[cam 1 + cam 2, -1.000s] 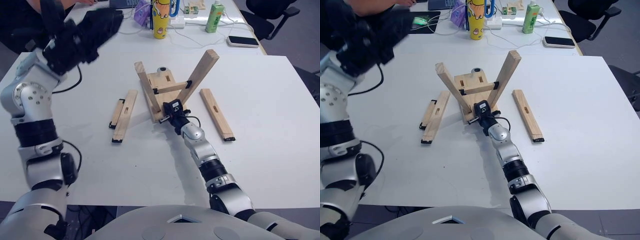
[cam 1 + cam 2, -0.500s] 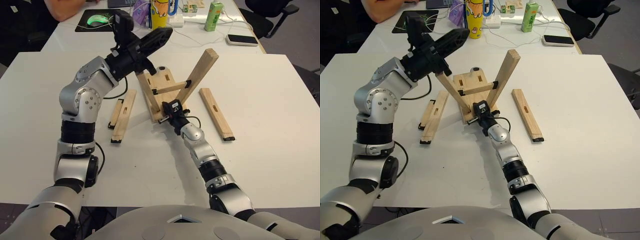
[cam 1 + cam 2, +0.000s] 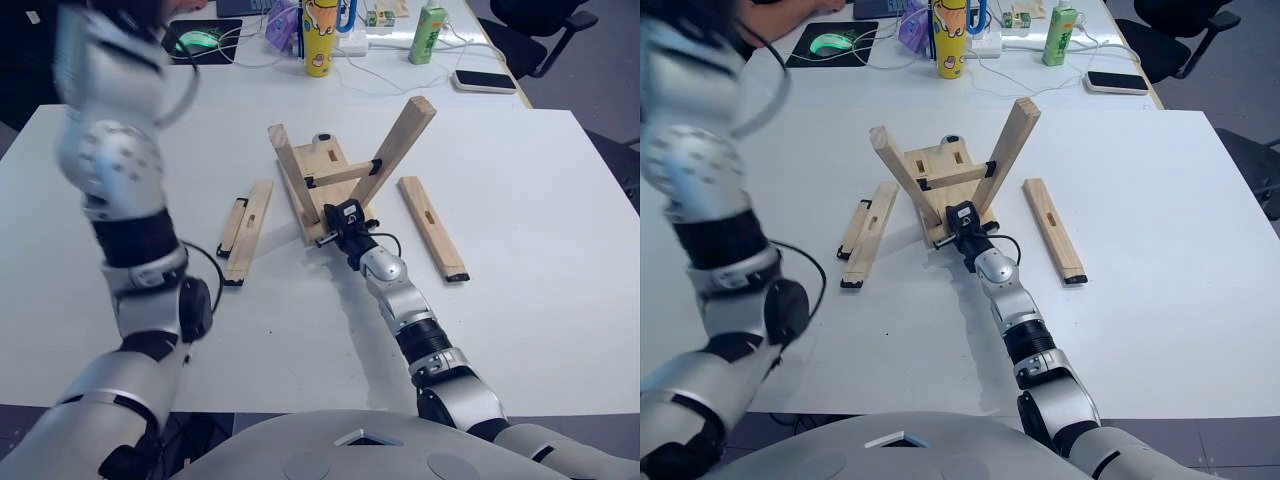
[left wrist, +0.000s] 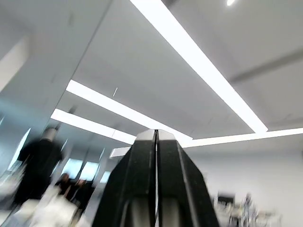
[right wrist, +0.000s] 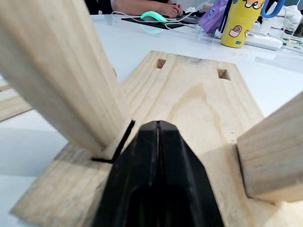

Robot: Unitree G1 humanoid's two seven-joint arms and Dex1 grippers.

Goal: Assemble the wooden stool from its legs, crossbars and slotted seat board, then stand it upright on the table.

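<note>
Presently I record right claw [image 5: 157, 124] closed, apparently touching the seat board [image 5: 199, 94]; left claw [image 4: 156, 135] closed, pointing at the ceiling [image 4: 118, 61].

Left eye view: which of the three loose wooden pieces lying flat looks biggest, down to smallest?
1. The right loose leg and the left loose leg: look alike, no ranking.
2. The short crossbar beside the left one: smallest.

Upturned half-built stool [image 3: 328, 160], loose legs [image 3: 433, 228] alongside
</note>
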